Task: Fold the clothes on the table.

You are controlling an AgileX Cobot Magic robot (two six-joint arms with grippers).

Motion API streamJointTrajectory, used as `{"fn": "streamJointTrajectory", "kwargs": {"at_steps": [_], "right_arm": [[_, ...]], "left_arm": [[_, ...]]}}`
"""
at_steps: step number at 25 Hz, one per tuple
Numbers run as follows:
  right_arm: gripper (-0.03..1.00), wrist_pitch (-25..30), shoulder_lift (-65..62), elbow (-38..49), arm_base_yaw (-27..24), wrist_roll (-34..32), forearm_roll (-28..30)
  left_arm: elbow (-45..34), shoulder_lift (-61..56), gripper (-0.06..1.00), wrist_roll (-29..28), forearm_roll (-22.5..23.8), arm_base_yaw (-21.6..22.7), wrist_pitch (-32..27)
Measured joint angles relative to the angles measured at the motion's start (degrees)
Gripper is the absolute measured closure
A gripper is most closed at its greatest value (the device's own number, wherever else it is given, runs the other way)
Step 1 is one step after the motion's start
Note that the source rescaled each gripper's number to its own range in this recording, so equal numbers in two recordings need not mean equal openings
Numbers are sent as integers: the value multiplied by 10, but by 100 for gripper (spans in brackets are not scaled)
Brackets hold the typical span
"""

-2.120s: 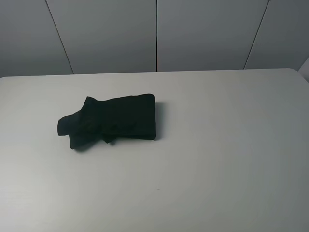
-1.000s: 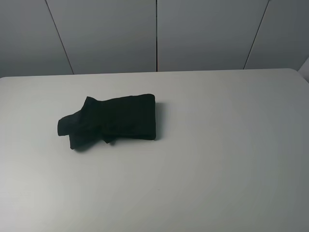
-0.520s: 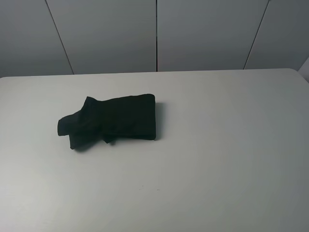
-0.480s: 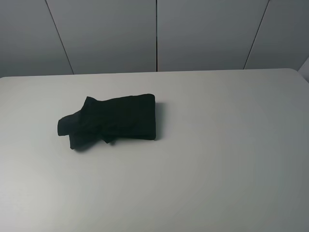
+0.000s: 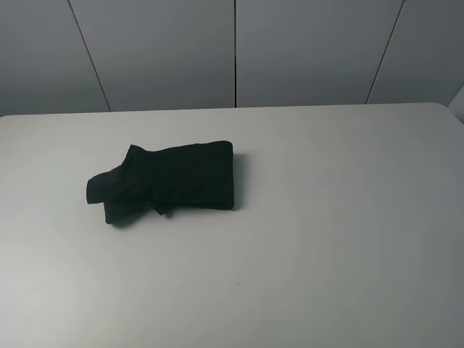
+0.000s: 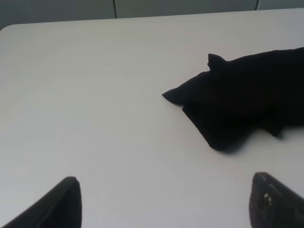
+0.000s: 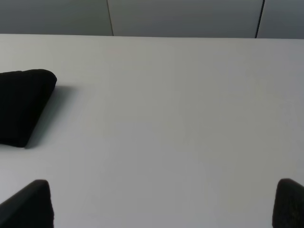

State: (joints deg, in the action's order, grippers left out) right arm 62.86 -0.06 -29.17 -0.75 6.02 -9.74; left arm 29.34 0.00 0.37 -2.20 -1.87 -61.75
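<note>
Exterior high view shows the clothes [image 5: 170, 181] lying as a loose crumpled bundle on the table [image 5: 341, 217], toward its left edge. Folding has not begun yet. The left gripper [image 6: 164, 202] and the right gripper [image 7: 164, 204] are both wide open, holding nothing.

A grey panelled wall [image 5: 304, 51] closes the background — flat, evenly lit, split by thin dark seams [image 5: 235, 51].

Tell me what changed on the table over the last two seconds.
Nothing visibly changed. The crumpled black shirt lies in the same spot and shape on the white table, and no arm enters the high view. Both grippers, left and right, are open and clear of the shirt.
</note>
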Motion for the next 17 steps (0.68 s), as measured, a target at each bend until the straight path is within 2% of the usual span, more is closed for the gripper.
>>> {"fn": "streamJointTrajectory", "kwargs": {"at_steps": [17], "right_arm": [[-2,0,0,0,0,0,-1]], "left_arm": [[0,0,2,0,0,0,0]]}}
